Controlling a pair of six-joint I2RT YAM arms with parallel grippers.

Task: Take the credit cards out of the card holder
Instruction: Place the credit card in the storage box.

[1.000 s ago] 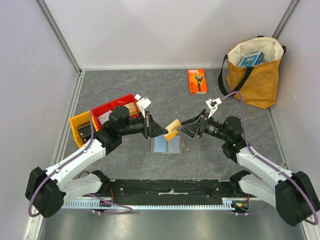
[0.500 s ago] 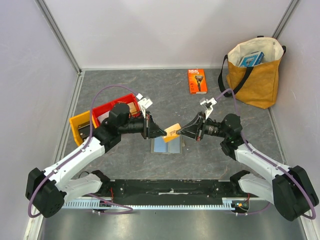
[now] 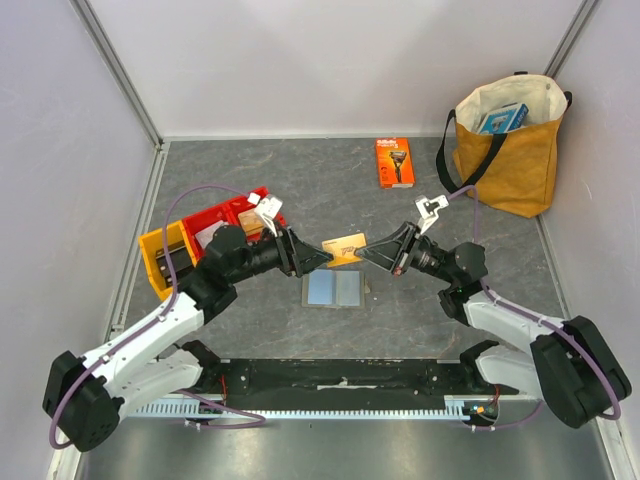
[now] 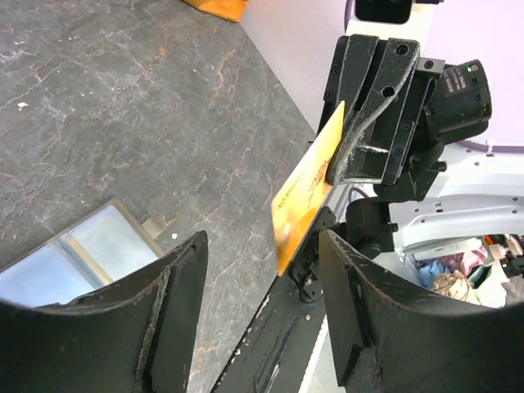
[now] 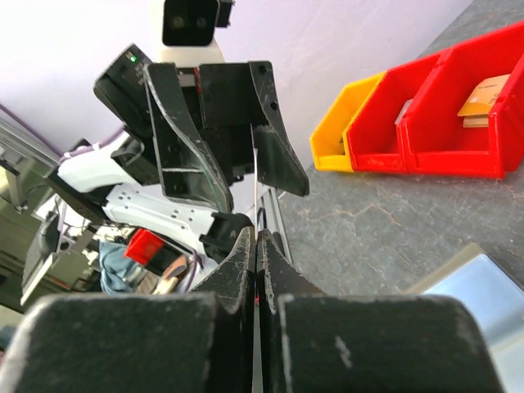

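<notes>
The card holder (image 3: 335,290) lies open and flat on the table, its light blue inside facing up; it also shows in the left wrist view (image 4: 82,254) and the right wrist view (image 5: 483,286). One tan-orange credit card (image 3: 345,248) hangs in the air above it. My right gripper (image 3: 368,253) is shut on the card's right end, and the card (image 5: 255,176) shows edge-on between its jaws (image 5: 257,237). My left gripper (image 3: 322,257) is open, its fingers standing either side of the card's (image 4: 307,192) free end without touching it. No blackish card is in view.
A red bin (image 3: 215,222) and a yellow bin (image 3: 160,250) stand at the left, behind my left arm; a tan item (image 5: 483,98) lies in the red bin. An orange razor package (image 3: 394,162) lies at the back. A tan tote bag (image 3: 510,150) stands at the back right.
My right gripper has shut on the tan-orange card and my left gripper has opened and let go of it. The card has shifted slightly away from the card holder.
</notes>
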